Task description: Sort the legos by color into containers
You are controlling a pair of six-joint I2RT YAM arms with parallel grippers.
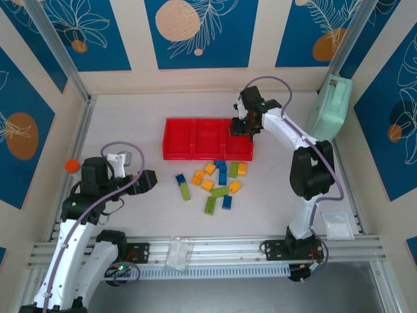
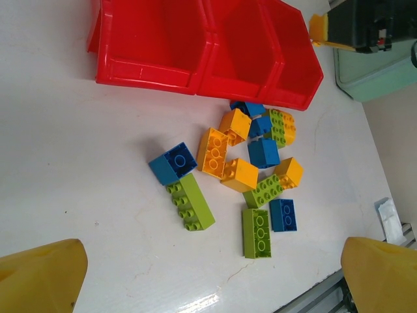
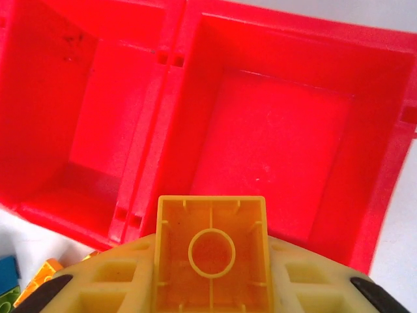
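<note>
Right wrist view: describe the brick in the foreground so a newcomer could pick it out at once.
Find the red tray of three joined bins. Above its right-hand bin hangs the right tool, shut on a square yellow-orange brick. It alone is off the table, hollow underside toward the wrist camera; the other bricks lie loose in front of the tray.

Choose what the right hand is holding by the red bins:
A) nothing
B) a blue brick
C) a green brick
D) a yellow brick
D: the right hand is shut on a yellow brick, hollow underside towards the wrist camera, over the red bins.
</note>
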